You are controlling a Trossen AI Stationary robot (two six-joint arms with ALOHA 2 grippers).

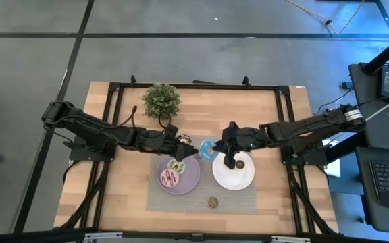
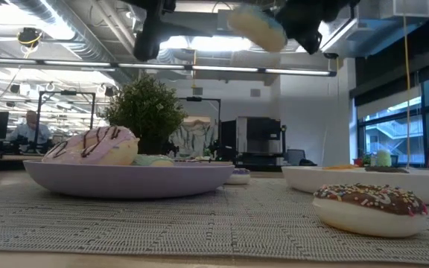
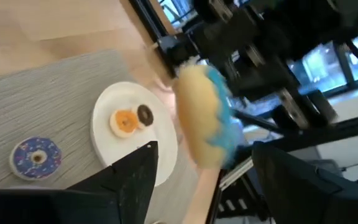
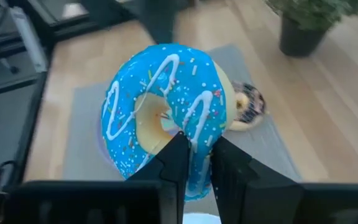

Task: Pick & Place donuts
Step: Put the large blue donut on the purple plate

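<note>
Right gripper (image 4: pixel 194 163) pinches a blue-iced toy donut (image 4: pixel 166 112) aloft between the plates; left gripper (image 3: pixel 201 171) fingers spread.

Blue donut (image 4: pixel 166 112) white-drizzled with sprinkles, lilac plate (image 1: pixel 189 181), white plate (image 1: pixel 242 177), grey mat (image 1: pixel 181 201)

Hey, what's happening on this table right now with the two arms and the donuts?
The right claw is shut on a blue donut, holding it in the air between the lilac plate and the white plate. The left claw hovers open just beside it. Other donuts already sit on both plates.
</note>
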